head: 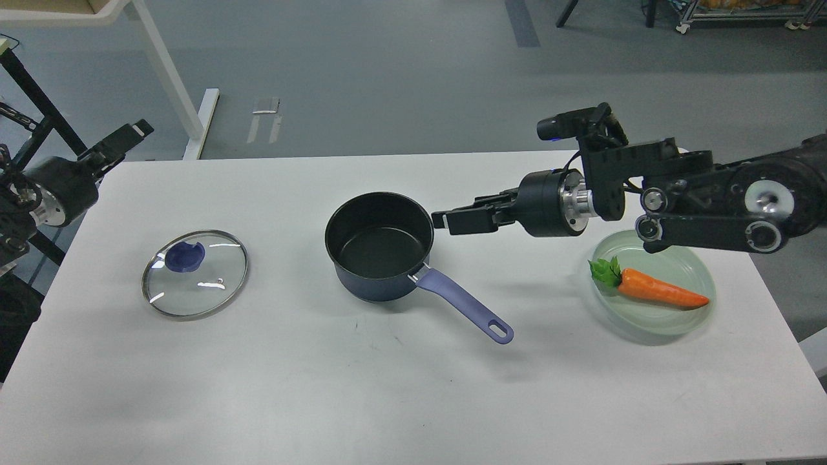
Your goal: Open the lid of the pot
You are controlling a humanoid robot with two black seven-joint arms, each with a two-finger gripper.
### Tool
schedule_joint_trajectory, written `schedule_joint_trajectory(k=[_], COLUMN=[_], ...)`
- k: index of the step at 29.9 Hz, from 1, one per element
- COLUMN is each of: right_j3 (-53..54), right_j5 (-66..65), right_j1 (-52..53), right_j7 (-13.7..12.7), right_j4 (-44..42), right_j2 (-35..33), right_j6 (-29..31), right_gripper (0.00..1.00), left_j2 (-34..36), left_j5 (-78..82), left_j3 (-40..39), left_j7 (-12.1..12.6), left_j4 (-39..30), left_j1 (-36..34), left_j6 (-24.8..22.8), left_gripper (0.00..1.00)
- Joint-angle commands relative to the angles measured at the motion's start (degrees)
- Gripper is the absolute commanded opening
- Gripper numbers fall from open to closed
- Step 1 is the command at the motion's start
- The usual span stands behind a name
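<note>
The dark navy pot [381, 248] stands uncovered at the table's middle, its lavender handle [462, 303] pointing to the front right. The glass lid [195, 273] lies flat on the table at the left, its purple-blue knob [184, 256] up. My right gripper [452, 219] hangs in the air just right of the pot's rim, pointing left, its fingers wide open and holding nothing. My left gripper [123, 145] is raised past the table's left far corner, well away from the lid; it is seen side-on and its fingers cannot be told apart.
A pale green plate [694, 271] with an orange toy carrot [659, 290] stands at the right, below my right arm. The white table [387, 387] ends in a far edge behind the pot. A white table leg and a black frame stand at the far left.
</note>
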Motion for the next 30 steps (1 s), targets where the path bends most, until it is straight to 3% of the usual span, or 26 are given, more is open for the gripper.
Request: schedule_joint_trajectory(k=[1, 7, 12, 16, 23, 30], right_j3=[15.1, 35.5, 43.0, 45.3, 53.8, 70.4], right_j5=[1.5, 5.6, 14.2, 25.5, 48.2, 51.1], right_j1=[-9.5, -27.6, -36.4, -38.3, -40.7, -44.4], right_j7=[0.1, 0.1, 0.2, 0.2, 0.3, -0.5], right_j4=[-0.2, -1.4, -7.4, -15.9, -29.5, -36.6], right_j2=[-8.0, -12.4, -10.8, -4.5, 5.6, 15.3], right_j6=[0.2, 0.2, 0.1, -0.3, -0.3, 0.2], right_gripper=[0.99, 1.00, 1.00, 1.00, 1.00, 1.00], left_j2=[-3.2, -10.9, -15.8, -19.6, -22.7, -25.3], left_j5=[-10.1, -24.0, -30.8, -36.1, -46.7, -52.1], left_j3=[-0.1, -3.2, -11.8, -16.9, -17.7, -20.1], left_j7=[0.0, 0.0, 0.0, 0.0, 0.0, 0.0], left_j4=[0.7, 9.1, 11.1, 11.1, 11.1, 11.1], left_j1=[-0.1, -0.2, 0.0, 0.8, 2.2, 2.3], left_j6=[0.3, -0.6, -2.8, -5.0, -9.7, -12.7], left_gripper=[0.99, 0.99, 0.99, 0.99, 0.99, 0.99])
